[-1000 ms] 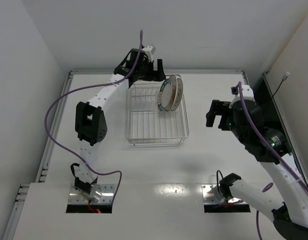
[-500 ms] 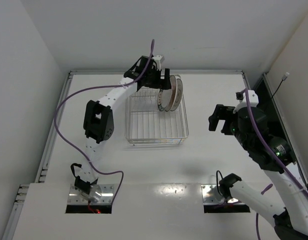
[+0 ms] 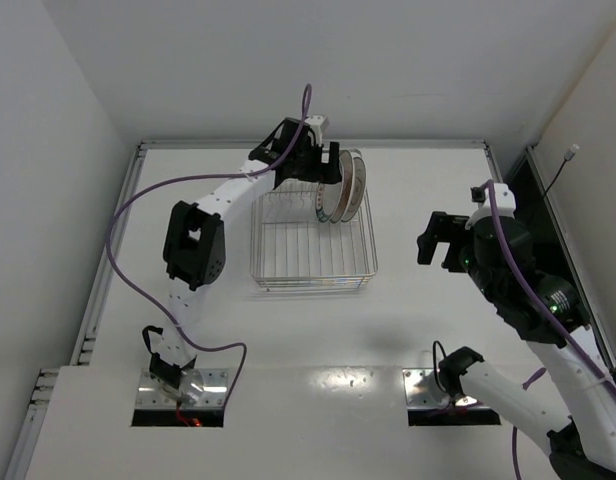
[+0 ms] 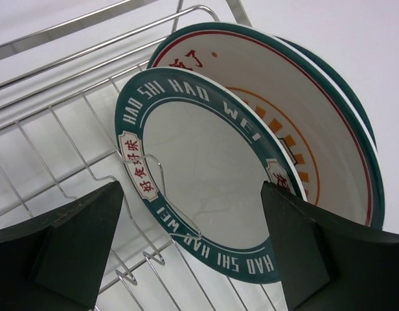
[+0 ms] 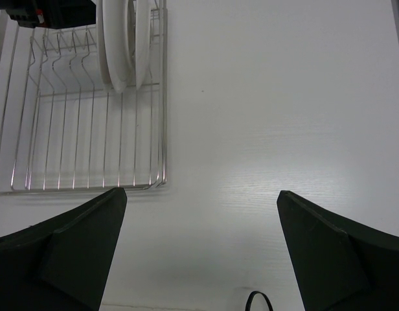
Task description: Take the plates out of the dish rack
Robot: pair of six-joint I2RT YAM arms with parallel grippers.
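My left pincer gapes wide and empty just before the teal-rimmed plate, which stands on edge with the other plates between the far wires of the dish rack, propped upright so I can pinch its rim.

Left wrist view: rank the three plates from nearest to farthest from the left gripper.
1. Teal-lettered plate, in front, framed between the fingers of the open left gripper.
2. Orange sunburst plate, directly behind it.
3. Rearmost plate, only its rim edge showing at the right.
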